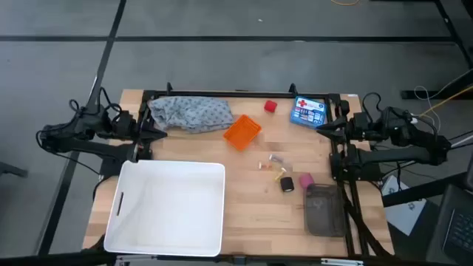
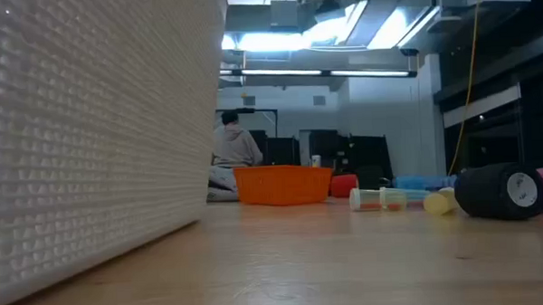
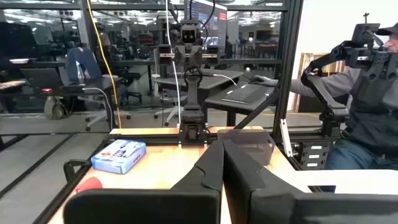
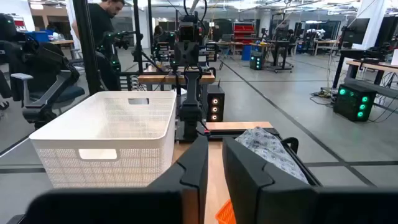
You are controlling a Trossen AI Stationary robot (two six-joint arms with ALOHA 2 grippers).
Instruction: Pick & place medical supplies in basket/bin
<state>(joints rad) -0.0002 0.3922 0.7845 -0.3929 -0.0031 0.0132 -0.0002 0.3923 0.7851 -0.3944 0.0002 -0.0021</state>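
Note:
The orange basket [image 1: 242,132] [image 2: 283,184] stands on its base mid-table. The grey patterned cloth [image 1: 191,113] [image 4: 270,152] lies bunched at the far edge. A red roll [image 1: 270,106] rests just beyond the basket. Clear-wrapped pieces [image 1: 273,162], a black roll [image 1: 287,184] [image 2: 499,192] and a pink roll [image 1: 304,180] lie on the wood nearer the right side. My left gripper [image 1: 157,127] [image 3: 222,149] hovers shut at the table's left edge, beside the cloth. My right gripper [image 1: 323,125] [image 4: 214,146] hovers slightly open at the right edge.
A large white tub [image 1: 166,207] [image 2: 90,132] fills the near left corner. A blue first-aid box [image 1: 308,111] lies at the far right, a grey plastic bin [image 1: 322,209] at the near right. Bare wood shows between tub and rolls. A person [image 3: 373,93] sits beyond the table.

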